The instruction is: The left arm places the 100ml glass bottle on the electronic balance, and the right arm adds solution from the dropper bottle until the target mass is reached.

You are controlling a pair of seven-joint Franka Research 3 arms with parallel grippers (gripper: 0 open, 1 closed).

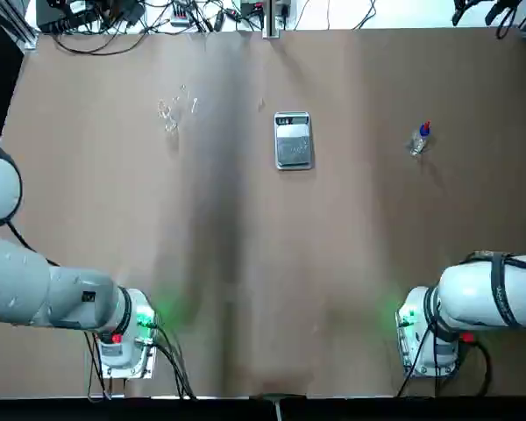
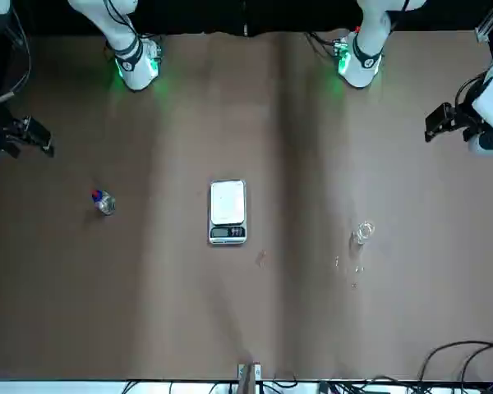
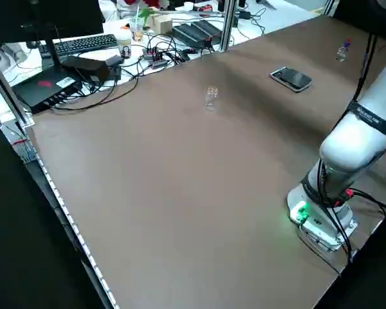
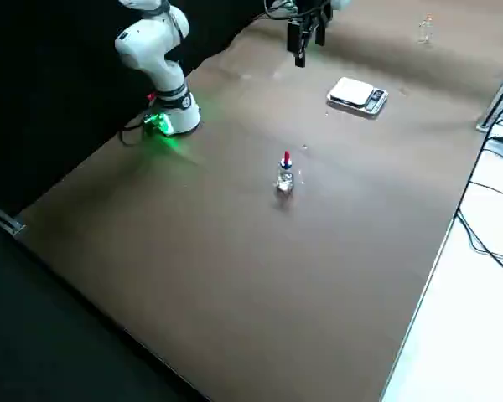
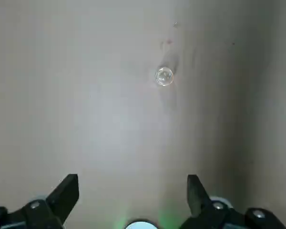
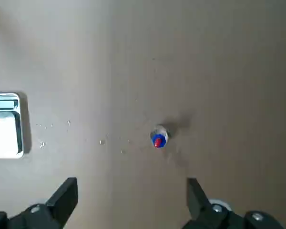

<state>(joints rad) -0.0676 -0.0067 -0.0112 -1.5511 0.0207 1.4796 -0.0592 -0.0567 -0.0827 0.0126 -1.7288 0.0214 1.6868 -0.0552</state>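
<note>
The clear 100ml glass bottle (image 1: 168,116) stands upright on the far left of the brown table, also seen in the left wrist view (image 5: 164,76). At the far centre lies the silver electronic balance (image 1: 293,140) with nothing on its pan. The dropper bottle (image 1: 420,140), blue-capped with a red tip, stands at the far right (image 6: 158,137). My left gripper (image 5: 132,191) hangs open high above the table, well back from the glass bottle. My right gripper (image 6: 132,193) is open too, raised and short of the dropper bottle. Both arms sit drawn back near their bases.
The two arm bases (image 1: 127,338) (image 1: 425,338) glow green at the near edge. Cables and power strips (image 1: 184,13) run along the far edge. Beyond that edge sit a keyboard (image 3: 83,44) and other desk gear. Tiny glinting specks (image 2: 353,267) lie near the glass bottle.
</note>
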